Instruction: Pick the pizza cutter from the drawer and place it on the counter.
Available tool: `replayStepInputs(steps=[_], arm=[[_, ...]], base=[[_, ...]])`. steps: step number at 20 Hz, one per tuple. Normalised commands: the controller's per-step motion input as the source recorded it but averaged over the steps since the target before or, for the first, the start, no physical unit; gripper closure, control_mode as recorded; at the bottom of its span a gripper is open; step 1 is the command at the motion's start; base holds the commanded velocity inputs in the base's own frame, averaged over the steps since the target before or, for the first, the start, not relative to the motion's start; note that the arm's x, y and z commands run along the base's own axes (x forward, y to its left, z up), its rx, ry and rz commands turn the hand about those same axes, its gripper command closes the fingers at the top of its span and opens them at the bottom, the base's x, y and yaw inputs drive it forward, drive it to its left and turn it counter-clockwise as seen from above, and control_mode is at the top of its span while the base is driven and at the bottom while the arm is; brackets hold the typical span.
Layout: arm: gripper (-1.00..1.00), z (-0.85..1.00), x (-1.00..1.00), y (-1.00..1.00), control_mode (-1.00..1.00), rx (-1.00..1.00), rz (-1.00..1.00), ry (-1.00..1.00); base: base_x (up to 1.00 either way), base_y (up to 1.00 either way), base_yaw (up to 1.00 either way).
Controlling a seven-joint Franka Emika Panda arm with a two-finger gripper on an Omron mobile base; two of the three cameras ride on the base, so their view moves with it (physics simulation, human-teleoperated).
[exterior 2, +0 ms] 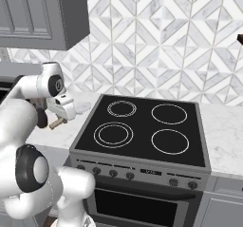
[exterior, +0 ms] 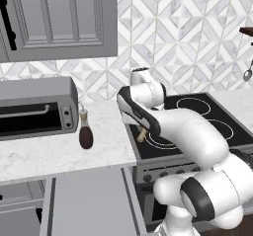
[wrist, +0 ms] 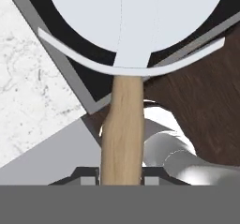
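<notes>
The pizza cutter is held by its tan wooden handle in the gripper, the two dark fingertips closed narrowly against either side of the wood at the near end, so that the round pale wheel blade is carried out ahead of the hand. In the left base view the handle's end is seen poking out below the wrist, and in the right base view it is seen just under the hand.

Beyond the blade, the corner of the black stovetop is seen, with the white marble counter off to one side of the hand and the open grey drawer nearer in, beneath it. The tool is judged to be lifted clear of the drawer and carried over the seam between counter and stove, not yet set down.

A dark brown bottle and a toaster oven are stood on the counter beyond the hand's far side; a landing spot between them and the stove's edge appears to be called for.
</notes>
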Motion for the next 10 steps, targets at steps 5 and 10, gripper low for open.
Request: replayStepInputs(steps=[5,10], arm=[[1.0,-0.59,0.66,0.04,-1.0,-0.03,0.0,0.0],[1.0,-0.68,0.91,0.2,-1.0,0.0,0.0,0.0]], base=[[0.0,0.0,0.0],[0.0,0.0,0.0]])
